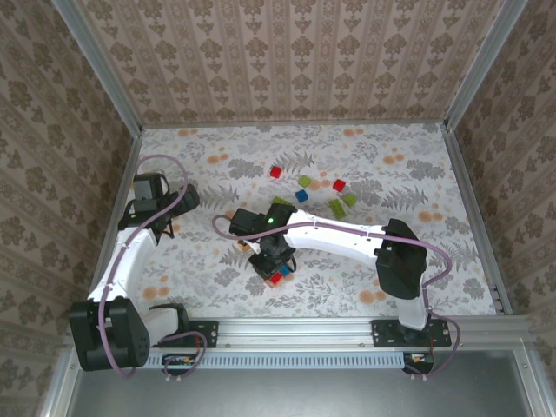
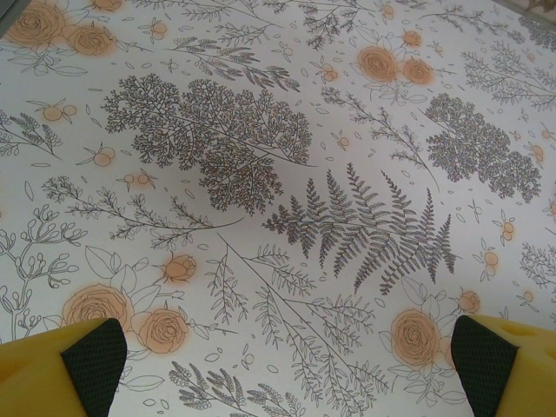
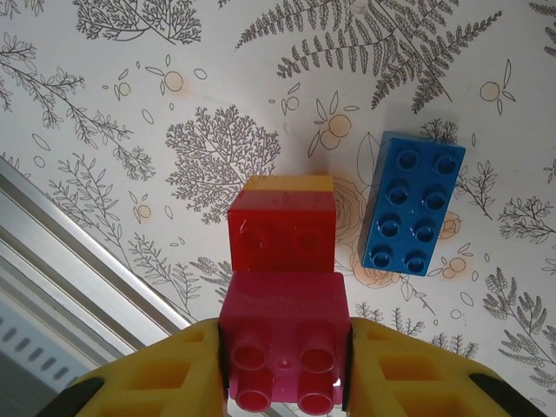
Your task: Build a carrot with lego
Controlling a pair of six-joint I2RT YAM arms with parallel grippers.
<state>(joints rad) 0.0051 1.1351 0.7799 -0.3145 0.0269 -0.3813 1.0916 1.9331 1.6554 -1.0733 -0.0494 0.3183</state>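
Pinching the square magenta plastic brick (image 3: 285, 347) by its sides, our right gripper (image 3: 287, 369) leaves its studs free; a red square brick (image 3: 282, 239) and an orange-yellow brick (image 3: 288, 183) joined beyond it probably start the carrot. The wrist view reveals an oblong blue plastic brick (image 3: 415, 201) at two o'clock; overhead, loose green bricks (image 1: 304, 182) lie at one o'clock, and our left gripper (image 2: 287, 360) hangs spread.

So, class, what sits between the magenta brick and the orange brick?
The red brick, touching both magenta brick and orange brick; right wrist view.
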